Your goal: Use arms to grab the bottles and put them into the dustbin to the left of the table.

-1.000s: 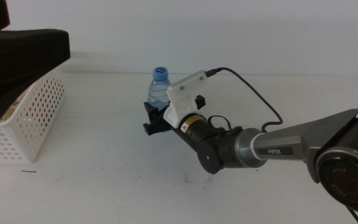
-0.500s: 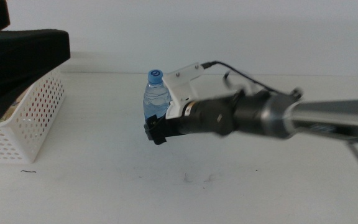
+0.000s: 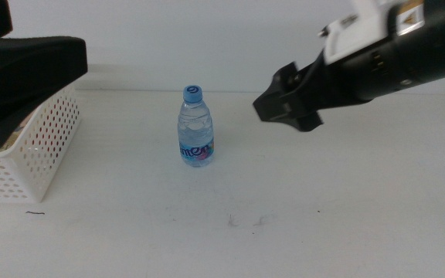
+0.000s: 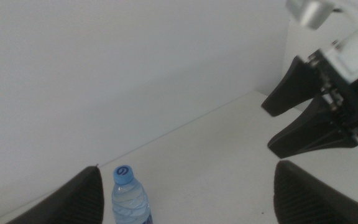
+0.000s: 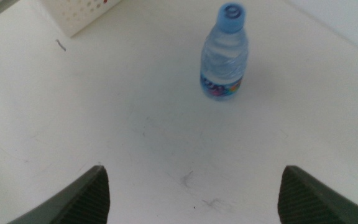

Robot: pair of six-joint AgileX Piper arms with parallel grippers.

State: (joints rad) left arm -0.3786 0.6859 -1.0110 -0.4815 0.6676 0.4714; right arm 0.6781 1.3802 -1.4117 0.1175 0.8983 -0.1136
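The clear water bottle with blue cap and blue label stands upright on the white table, alone near the middle. My right gripper is open and empty, raised above the table to the right of the bottle and well apart from it. Its wrist view shows the bottle ahead of the open gripper. My left gripper is open and empty, held high over the white perforated dustbin at the left. Its wrist view shows the bottle and the right gripper. The yellow bottle and red can are out of view.
A white wall runs behind the table's far edge. A short dark scuff lies in front of the dustbin, and faint marks lie in front of the bottle. A corner of the dustbin shows in the right wrist view.
My right gripper, which was at the bottle, has pulled away up and to the right. The bottle stays standing in about the same place. The left arm has not moved.
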